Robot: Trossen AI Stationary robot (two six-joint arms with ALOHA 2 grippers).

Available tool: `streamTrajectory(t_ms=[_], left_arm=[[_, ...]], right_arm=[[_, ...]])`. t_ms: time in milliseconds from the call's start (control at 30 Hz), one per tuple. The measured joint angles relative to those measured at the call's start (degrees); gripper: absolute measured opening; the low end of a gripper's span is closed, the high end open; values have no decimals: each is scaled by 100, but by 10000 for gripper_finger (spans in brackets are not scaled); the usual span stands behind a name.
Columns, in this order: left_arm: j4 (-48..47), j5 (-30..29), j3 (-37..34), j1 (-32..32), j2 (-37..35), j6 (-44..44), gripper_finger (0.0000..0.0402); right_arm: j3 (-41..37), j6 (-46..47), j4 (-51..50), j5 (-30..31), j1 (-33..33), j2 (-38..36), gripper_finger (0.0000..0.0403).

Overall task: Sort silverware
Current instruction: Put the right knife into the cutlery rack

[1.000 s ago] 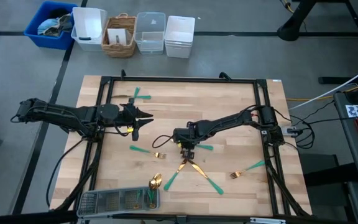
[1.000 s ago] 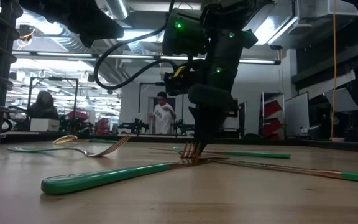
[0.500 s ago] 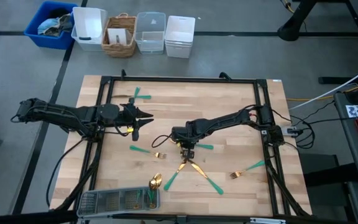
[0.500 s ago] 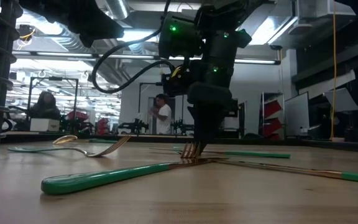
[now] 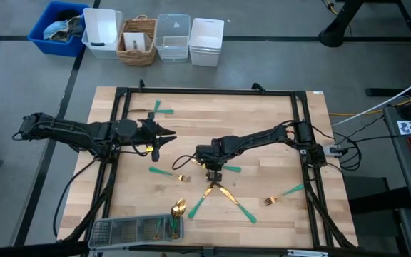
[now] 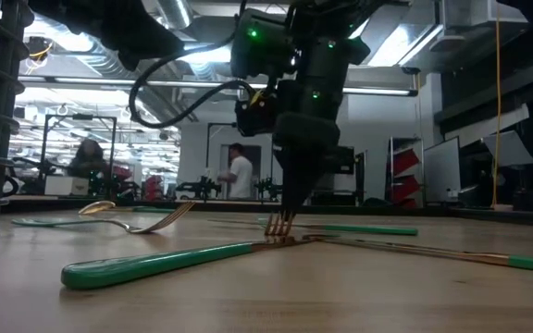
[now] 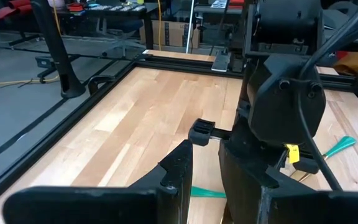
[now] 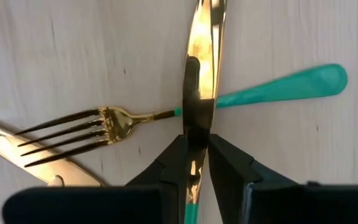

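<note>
My right gripper (image 8: 196, 138) points down at the table's middle, shut on a gold-bladed knife (image 8: 202, 50) whose teal handle (image 5: 235, 169) runs toward the table's right. The knife crosses over a gold fork (image 8: 110, 121) with a teal handle (image 8: 278, 84) lying on the wood. A second gold blade (image 8: 17, 146) lies beside them. More silverware lies nearer the front: two crossed pieces (image 5: 212, 191), a fork (image 5: 182, 177), another fork (image 5: 273, 200) and a spoon (image 5: 179, 208). My left gripper (image 5: 168, 133) hovers open over the table's left part, holding nothing. My right gripper pinches the knife between its two fingers at the narrow stretch (image 8: 197, 124) where the gold blade meets the teal handle. The fingers come from above, pointing steeply down, and lie across the knife. The knife stays level, over the fork; whether it is clear of the fork I cannot tell.
A grey mesh tray (image 5: 120, 230) sits at the near left edge. Teal-handled pieces (image 5: 161, 108) lie at the far left. A black frame (image 5: 205, 91) borders the table. Bins and a basket (image 5: 138, 39) stand on the floor beyond the far edge.
My right gripper has shifted slightly toward the table's left and risen a little, still shut on the knife; the knife's handle has gone left with it. The fork and the other pieces lie where they were.
</note>
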Motion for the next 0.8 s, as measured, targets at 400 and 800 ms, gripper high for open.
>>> streamTrajectory(t_ms=[400,800], left_arm=[[181,4,-197,0,722,182,72],[781,835,280,28,2246,459,72]], right_arm=[[996,-40,-2339,223,11,-58,67],[1541,63,-3971,1465,17,-680,67]])
